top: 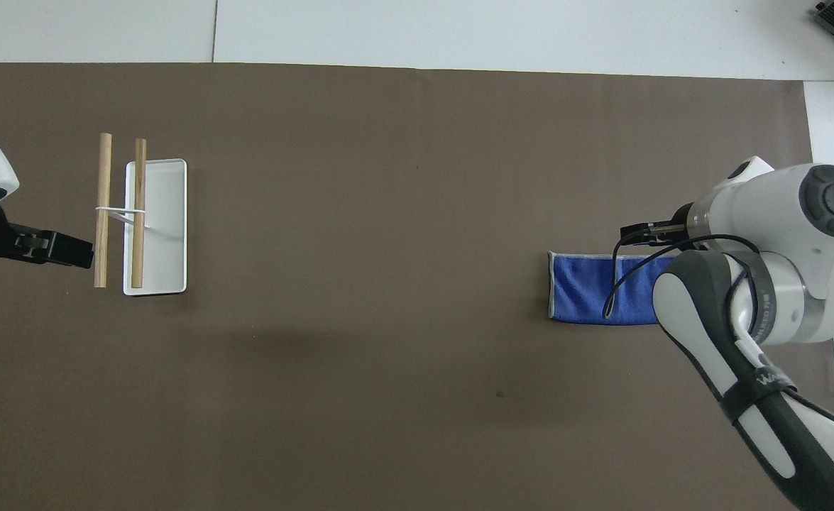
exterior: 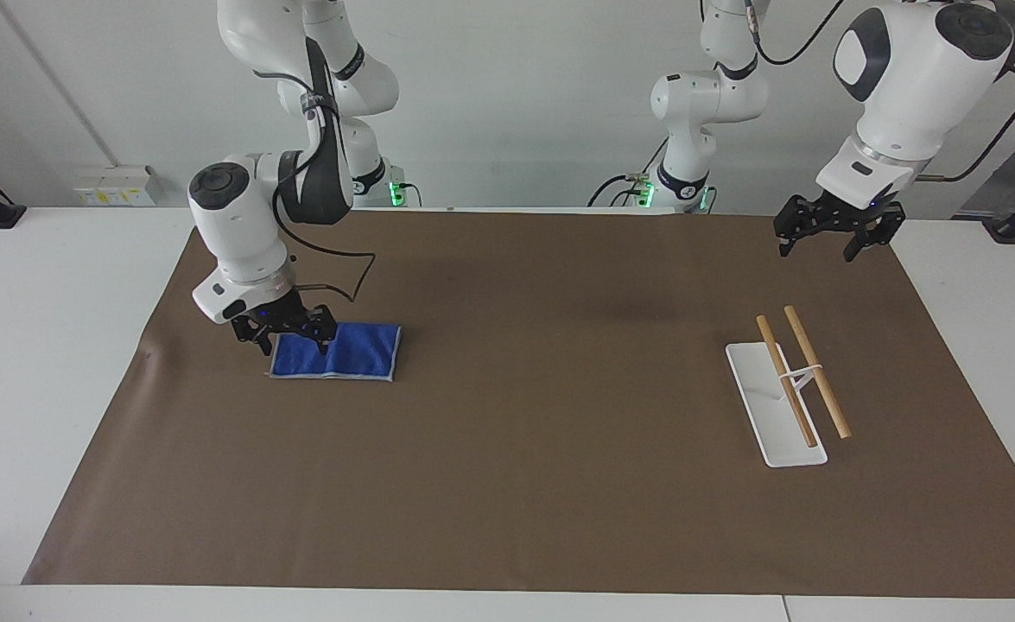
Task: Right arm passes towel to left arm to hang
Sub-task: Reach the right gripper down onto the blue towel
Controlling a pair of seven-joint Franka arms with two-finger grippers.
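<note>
White wall (exterior: 516, 78), white table (exterior: 41, 345)

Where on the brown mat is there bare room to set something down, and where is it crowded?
Bare mat runs wide between the towel and the white rack. It is crowded where the right gripper, fingers spread, meets the towel's end. The left gripper, open, waits over the mat's corner near the rack.

mat centre (exterior: 542, 415): bare, open passage.
left arm's end: rack (exterior: 788, 389) with two raised wooden bars.
right arm's end: towel (exterior: 347, 352), flat, low.
</note>
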